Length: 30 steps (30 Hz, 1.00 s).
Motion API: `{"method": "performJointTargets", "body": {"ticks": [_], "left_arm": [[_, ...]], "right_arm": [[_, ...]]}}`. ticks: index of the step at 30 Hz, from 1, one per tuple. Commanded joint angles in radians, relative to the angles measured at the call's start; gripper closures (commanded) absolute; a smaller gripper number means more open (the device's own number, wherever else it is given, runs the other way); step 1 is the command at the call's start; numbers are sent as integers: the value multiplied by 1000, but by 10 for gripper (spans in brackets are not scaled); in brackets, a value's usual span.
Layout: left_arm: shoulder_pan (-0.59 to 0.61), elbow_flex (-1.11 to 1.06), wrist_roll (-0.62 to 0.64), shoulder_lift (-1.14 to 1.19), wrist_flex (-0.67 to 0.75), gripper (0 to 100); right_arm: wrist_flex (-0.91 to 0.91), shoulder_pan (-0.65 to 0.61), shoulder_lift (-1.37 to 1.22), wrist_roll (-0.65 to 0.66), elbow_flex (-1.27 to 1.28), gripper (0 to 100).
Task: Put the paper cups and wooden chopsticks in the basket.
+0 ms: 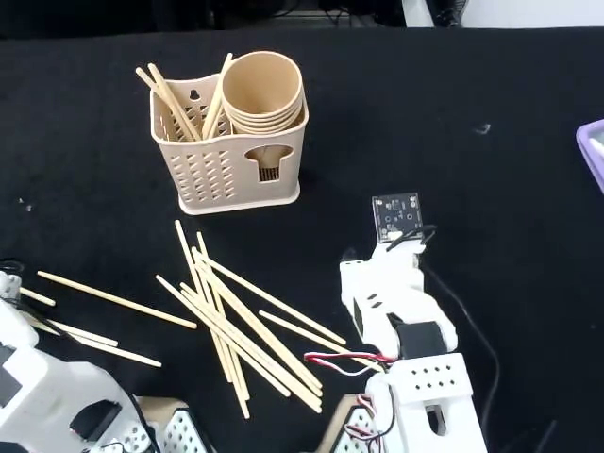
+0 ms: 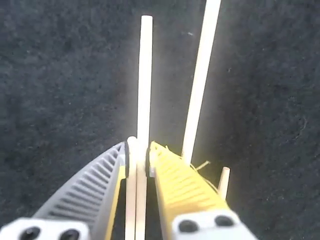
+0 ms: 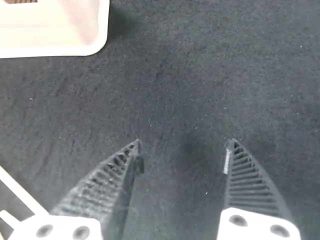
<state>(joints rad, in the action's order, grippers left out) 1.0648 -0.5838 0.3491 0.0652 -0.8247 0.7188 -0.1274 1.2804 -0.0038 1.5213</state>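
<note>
Done: the paper cups [image 1: 264, 90] sit nested in one stack inside the basket [image 1: 231, 175], and a few chopsticks [image 1: 170, 99] stand in the compartment beside them.
Left to do: I judge the cups finished, but most of the chopsticks lie on the surface [image 1: 491, 208].
Cups counted: one stack. I make out about five rims but cannot be sure.
Chopsticks in basket: about four.
Chopsticks on surface: roughly ten in a crossed pile [image 1: 236, 326] in front of the basket, and about four strays [image 1: 113, 300] near the left arm [image 1: 38, 396]. Overlaps make the count rough.
Left jaws: pinched shut on two chopsticks side by side.
Right jaws: wide apart, holding nothing, over bare surface near the basket's corner [image 3: 60, 30].
</note>
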Motion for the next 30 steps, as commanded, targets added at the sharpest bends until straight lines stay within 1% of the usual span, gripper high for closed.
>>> {"method": "performJointTargets", "body": {"ticks": [1,5,8,10,12,16,20,23,25,30], "left_arm": [[21,41,43,2,-15,969],[67,257,103,2,-137,969],[94,449,107,2,-239,969],[93,559,103,2,-327,969],[82,667,68,2,-422,969],[30,880,41,2,-600,969],[-70,1176,48,2,-784,970],[-179,1465,52,2,-882,970],[-260,1667,71,2,-908,970],[-475,2120,71,9,-910,970]], "right_arm": [[-17,-17,27,2,-4,737],[-15,-17,27,2,-4,737],[-15,-17,27,2,-4,737],[-17,-17,27,2,-4,737],[-17,-17,27,2,-4,737],[-17,-17,27,2,-4,737],[-17,-17,27,2,-4,737],[-17,-17,27,2,-4,737],[-17,-17,27,2,-4,737],[-17,-17,27,2,-4,737]]}}
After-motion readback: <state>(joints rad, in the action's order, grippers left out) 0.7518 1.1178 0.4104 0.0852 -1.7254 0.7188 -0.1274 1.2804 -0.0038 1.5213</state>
